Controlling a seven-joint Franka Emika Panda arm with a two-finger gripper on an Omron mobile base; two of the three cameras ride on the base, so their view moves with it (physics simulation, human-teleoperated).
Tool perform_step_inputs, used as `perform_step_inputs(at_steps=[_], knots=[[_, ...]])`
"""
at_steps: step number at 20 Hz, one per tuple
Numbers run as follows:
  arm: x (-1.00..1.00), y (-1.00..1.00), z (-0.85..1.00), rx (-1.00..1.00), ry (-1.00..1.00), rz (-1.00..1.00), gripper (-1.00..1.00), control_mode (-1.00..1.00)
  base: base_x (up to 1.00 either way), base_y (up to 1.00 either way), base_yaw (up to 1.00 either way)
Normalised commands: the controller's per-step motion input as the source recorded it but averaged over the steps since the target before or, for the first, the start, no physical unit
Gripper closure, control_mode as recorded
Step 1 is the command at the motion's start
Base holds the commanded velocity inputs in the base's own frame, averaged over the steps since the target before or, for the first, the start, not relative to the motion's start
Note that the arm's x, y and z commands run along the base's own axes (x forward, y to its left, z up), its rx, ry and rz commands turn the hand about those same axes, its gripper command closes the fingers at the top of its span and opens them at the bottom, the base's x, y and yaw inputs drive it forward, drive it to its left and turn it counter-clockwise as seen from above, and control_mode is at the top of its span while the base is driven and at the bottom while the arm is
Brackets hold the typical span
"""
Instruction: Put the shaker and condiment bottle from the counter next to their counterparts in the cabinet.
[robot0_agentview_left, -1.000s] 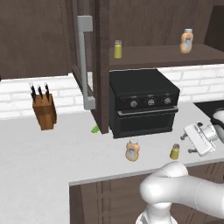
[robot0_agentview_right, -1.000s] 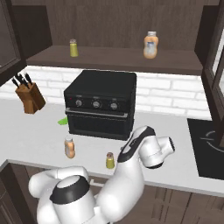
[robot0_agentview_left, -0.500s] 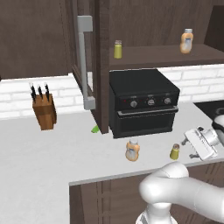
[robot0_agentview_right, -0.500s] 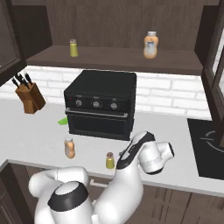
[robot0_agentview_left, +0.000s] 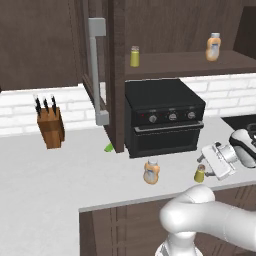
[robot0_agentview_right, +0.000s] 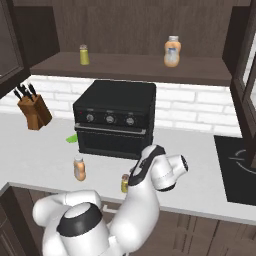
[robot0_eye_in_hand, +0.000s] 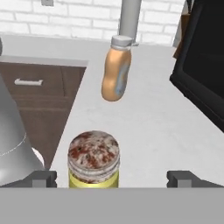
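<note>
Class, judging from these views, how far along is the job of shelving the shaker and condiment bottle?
Done: nothing shelved; the shaker and condiment bottle stand on the counter. In hand: the open end effector brackets the shaker, not gripping. Left: moving both beside their counterparts in the cabinet.

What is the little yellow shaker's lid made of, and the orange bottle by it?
The shaker looks like clear glass or plastic with yellow contents; its cap seems dull metal, speckled rusty brown and grey. The condiment bottle looks like smooth, slightly glossy plastic with a pale label and light cap. It is a rendered scene, so this is only a guess.
</note>
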Motion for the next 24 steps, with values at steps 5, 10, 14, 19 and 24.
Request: perform_step_inputs(at_steps=[5,10,14,19,24], knots=[[0.05,0.00,-0.02,0.00,0.06,0.00,-1.00,-1.00,0.00,0.00,0.00],[0.00,0.00,-0.15,-0.02,0.10,0.00,-1.00,-1.00,0.00,0.00,0.00],[0.00,0.11,-0.17,-0.02,0.09,0.00,-1.00,-1.00,0.00,0.00,0.00],[0.05,0.32,-0.07,0.00,0.05,-0.01,-1.00,-1.00,0.00,0.00,0.00],[0.01,0.40,-0.15,0.00,0.01,-0.02,1.00,-1.00,0.00,0.00,0.00]])
